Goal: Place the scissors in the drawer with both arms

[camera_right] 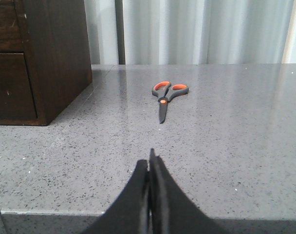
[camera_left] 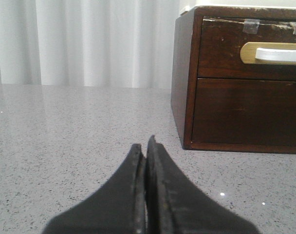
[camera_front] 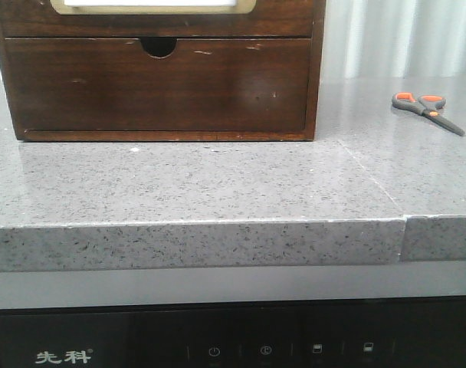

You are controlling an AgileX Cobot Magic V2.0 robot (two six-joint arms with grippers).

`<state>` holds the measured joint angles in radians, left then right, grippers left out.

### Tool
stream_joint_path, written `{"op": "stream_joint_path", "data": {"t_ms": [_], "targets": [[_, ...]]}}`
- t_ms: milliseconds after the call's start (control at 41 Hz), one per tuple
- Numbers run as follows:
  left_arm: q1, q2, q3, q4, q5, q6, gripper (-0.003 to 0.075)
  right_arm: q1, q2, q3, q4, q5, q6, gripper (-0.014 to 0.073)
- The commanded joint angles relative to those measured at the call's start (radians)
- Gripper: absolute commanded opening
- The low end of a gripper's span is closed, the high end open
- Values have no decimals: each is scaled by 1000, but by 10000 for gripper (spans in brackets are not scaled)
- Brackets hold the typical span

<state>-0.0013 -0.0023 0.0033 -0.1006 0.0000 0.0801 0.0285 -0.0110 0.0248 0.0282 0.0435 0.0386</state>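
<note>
The scissors (camera_front: pixel 427 110) lie flat on the grey counter at the far right, grey handles with orange loops, blades pointing right. In the right wrist view the scissors (camera_right: pixel 165 98) lie straight ahead of my right gripper (camera_right: pixel 149 163), which is shut and empty, well short of them. The drawer (camera_front: pixel 151 6) with its white panel and tan rim is the upper one of the wooden cabinet and is closed; it shows in the left wrist view (camera_left: pixel 272 52). My left gripper (camera_left: pixel 144 145) is shut and empty, low over the counter to the cabinet's left. Neither arm shows in the front view.
The dark wooden cabinet (camera_front: pixel 317 69) stands at the back left-centre. Below the panel drawer is a plain drawer front with a half-round notch (camera_front: pixel 158 47), closed. The counter's front edge (camera_front: pixel 195 224) runs across the front view, with a seam at the right. White curtains hang behind.
</note>
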Motion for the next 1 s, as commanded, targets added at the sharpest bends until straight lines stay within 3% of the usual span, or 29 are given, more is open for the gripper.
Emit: {"op": "stream_joint_path", "data": {"t_ms": [0,487,706,828,974], "targets": [[-6,-18,25,0,-75,-11,-20,-5,-16,2,-7,-87,-6,-67],[-6,-18,25,0,-75,-11,-20,-5,-16,2,-7,-90,-6,-67],[-6,-18,25,0,-89,-11,-20,-5,-16,-8,-7,-162,-6,-67],[-7,-18,-1,-20,-153,-11,-20,-5,-16,-90,-7,-112,-7,-67],[-11,-18,-125,-41,-84,-11,-20,-5,-9,-255,-20,48,-11,-67]]}}
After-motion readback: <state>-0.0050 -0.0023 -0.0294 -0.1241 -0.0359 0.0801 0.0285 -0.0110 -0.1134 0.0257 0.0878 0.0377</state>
